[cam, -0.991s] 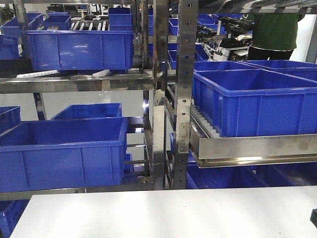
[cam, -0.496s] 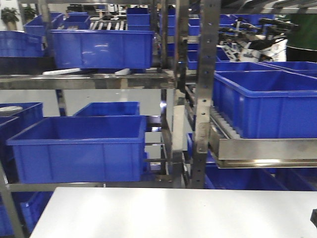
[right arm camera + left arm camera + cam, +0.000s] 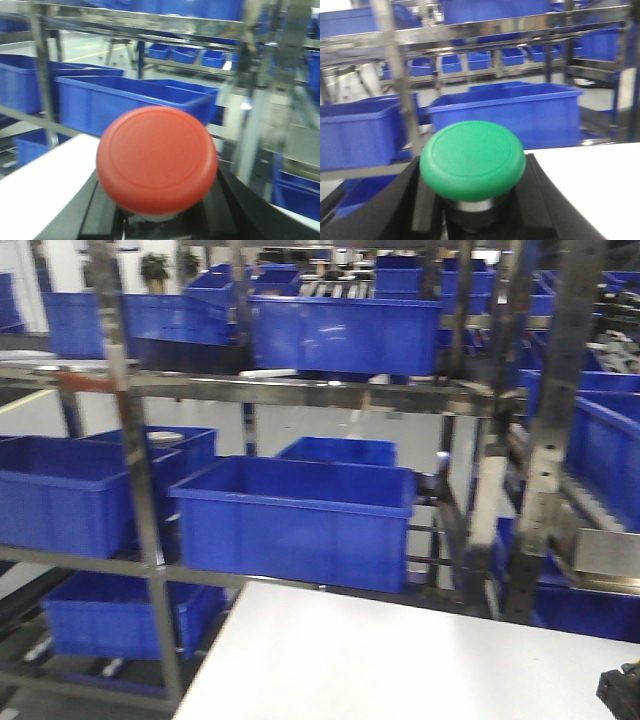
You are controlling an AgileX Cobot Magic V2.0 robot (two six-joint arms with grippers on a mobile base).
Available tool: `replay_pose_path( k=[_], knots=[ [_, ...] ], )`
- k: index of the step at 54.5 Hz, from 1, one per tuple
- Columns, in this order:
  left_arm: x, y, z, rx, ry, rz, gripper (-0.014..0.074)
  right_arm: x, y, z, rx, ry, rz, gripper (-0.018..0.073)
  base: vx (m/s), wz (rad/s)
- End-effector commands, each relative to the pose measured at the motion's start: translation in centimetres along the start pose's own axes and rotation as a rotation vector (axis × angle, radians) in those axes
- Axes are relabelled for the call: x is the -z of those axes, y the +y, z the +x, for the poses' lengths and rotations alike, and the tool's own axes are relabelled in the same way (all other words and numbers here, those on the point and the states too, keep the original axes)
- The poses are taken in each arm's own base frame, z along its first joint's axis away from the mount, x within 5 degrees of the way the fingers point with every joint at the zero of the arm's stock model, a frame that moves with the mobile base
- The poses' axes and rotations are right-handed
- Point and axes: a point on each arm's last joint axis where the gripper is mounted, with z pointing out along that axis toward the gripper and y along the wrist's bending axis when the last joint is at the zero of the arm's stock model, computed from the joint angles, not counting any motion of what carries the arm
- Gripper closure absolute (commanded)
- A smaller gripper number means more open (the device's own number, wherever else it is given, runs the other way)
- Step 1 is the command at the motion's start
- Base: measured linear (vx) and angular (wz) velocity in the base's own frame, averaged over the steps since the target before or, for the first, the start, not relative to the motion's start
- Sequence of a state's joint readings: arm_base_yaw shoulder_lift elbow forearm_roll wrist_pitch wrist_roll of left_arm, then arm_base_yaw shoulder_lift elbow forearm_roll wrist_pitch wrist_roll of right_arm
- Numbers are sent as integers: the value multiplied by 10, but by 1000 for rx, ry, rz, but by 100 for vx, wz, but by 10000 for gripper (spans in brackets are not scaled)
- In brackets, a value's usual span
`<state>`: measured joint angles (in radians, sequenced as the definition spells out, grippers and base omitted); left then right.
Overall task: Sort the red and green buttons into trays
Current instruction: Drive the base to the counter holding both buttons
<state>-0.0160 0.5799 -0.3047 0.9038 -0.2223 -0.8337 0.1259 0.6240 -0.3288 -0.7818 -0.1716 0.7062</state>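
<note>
Both buttons are already held, so the coming move turns on where the trays lie, and I can't find either tray in any view. My left hand (image 3: pixel 477 212) is closed around the base of the green button (image 3: pixel 472 157), cap toward the wrist camera, stem running down between the dark fingers. My right hand (image 3: pixel 165 220) grips the red button (image 3: pixel 156 157) the same way. The white desk (image 3: pixel 400 660) lies inward of both hands, and beyond it I see only blue crates (image 3: pixel 295 520) on the steel rack (image 3: pixel 130 440).
</note>
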Motion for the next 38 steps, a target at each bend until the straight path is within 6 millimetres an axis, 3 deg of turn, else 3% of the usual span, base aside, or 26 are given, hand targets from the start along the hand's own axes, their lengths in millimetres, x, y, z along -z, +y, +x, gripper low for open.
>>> replay_pose_path(
  k=[1,38],
  knots=[
    [0,-3,-14,21,-65,37,596,1,3,-16,7,-84,-41,567,-13,57],
    [0,-3,-14,21,-65,37,596,1,3,-16,7,-83,-40,567,-15,64]
  ],
)
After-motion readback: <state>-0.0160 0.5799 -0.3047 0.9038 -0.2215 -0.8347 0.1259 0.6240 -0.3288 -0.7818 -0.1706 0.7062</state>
